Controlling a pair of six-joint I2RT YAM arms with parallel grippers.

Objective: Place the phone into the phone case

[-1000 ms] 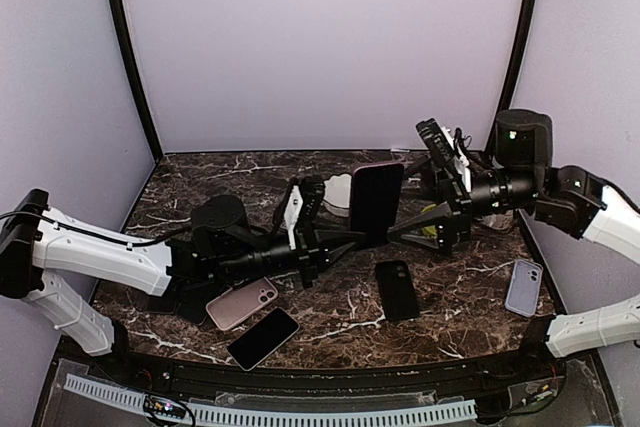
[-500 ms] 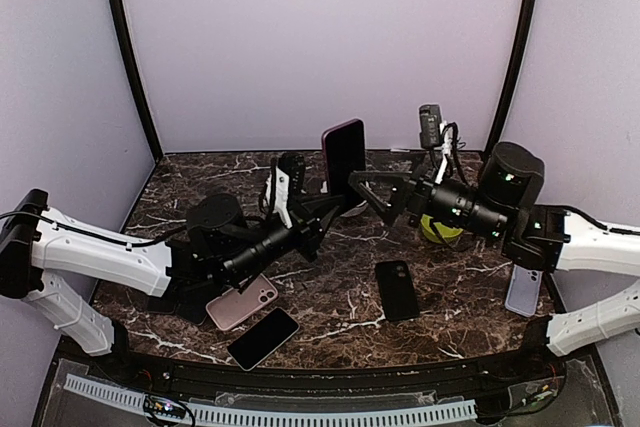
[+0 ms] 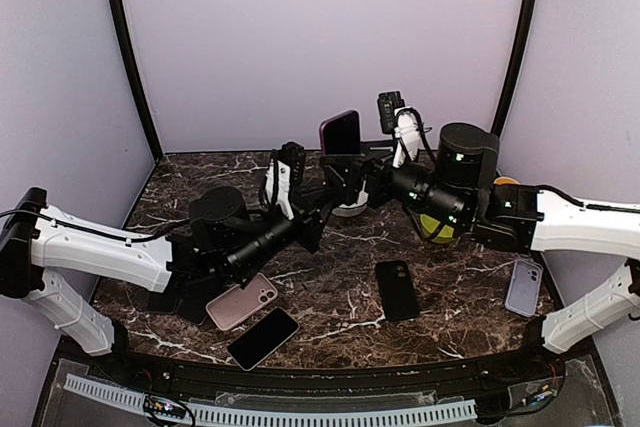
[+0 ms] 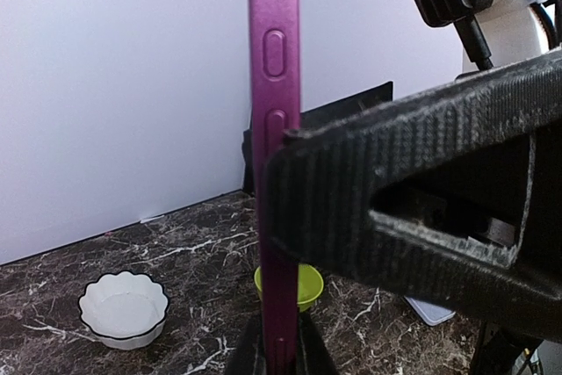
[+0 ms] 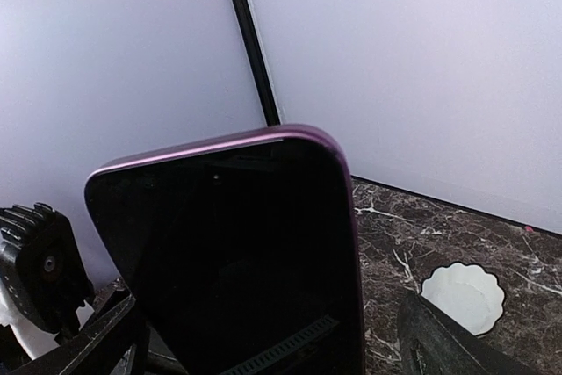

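Left end effector clamps purple phone; right end effector wide, apparently straddling it

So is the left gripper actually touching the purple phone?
Touching. In the left wrist view the purple phone stands edge-on, and its lower end is pinched by the left gripper, with a finger tight against each face and no gap.

A purple phone stands upright, edge-on, with a white bowl on the marble table behind.
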